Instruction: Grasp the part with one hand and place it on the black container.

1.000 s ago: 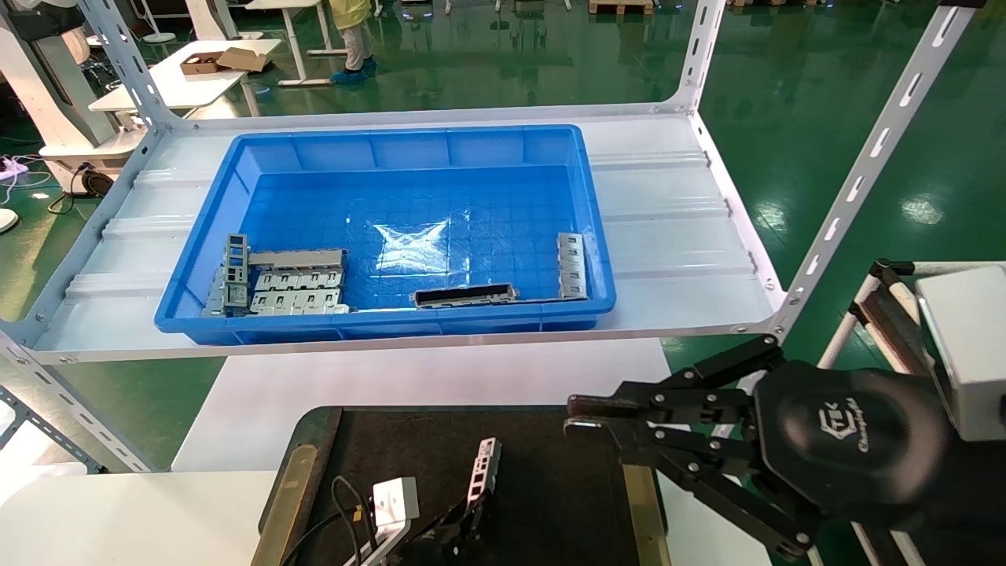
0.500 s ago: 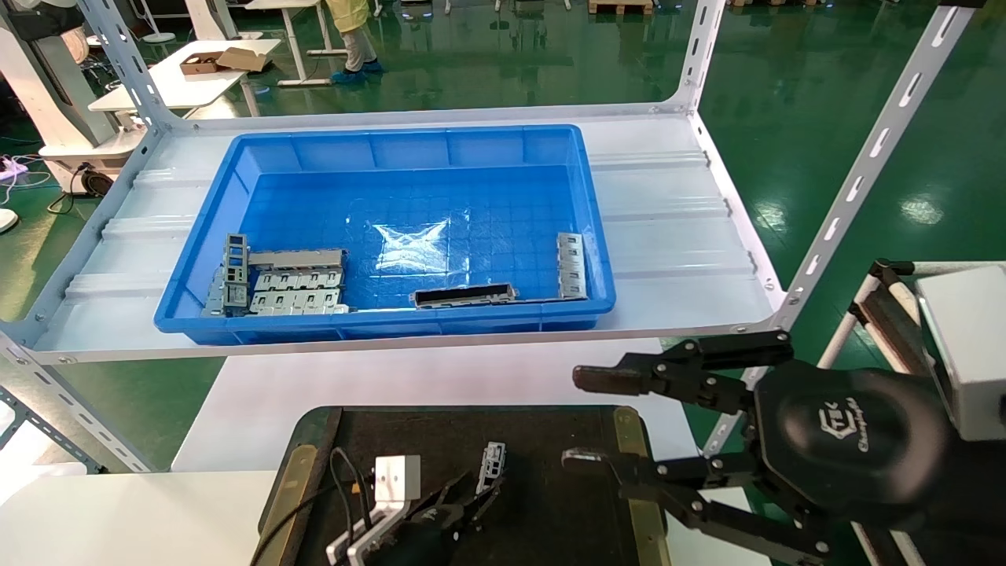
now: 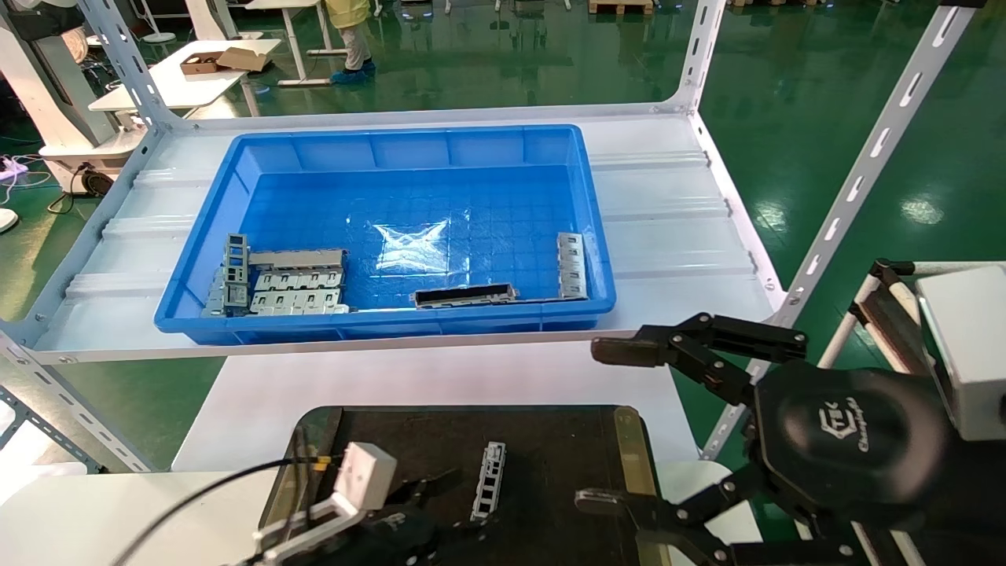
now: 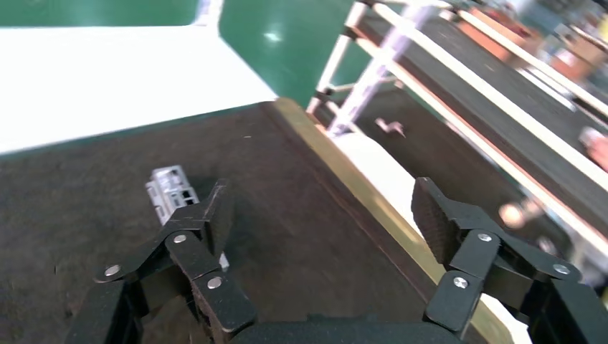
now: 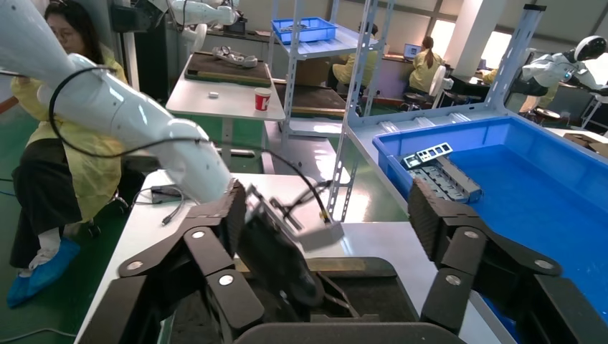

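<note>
Green-floored workshop; part (image 3: 489, 492) flat on black container (image 3: 550, 440), left gripper (image 4: 323, 222) agape.

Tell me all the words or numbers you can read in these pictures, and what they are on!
Embossed logo on the round black body of the right gripper, head view, jaws spread wide: a hexagon mark with letters like "TEK" and a word beneath it, both too small to read surely.
Slim silver-grey metal part lying on the flat black container: no writing.
Deep blue plastic bin: no writing.
Left gripper, left wrist view: no writing.
</note>
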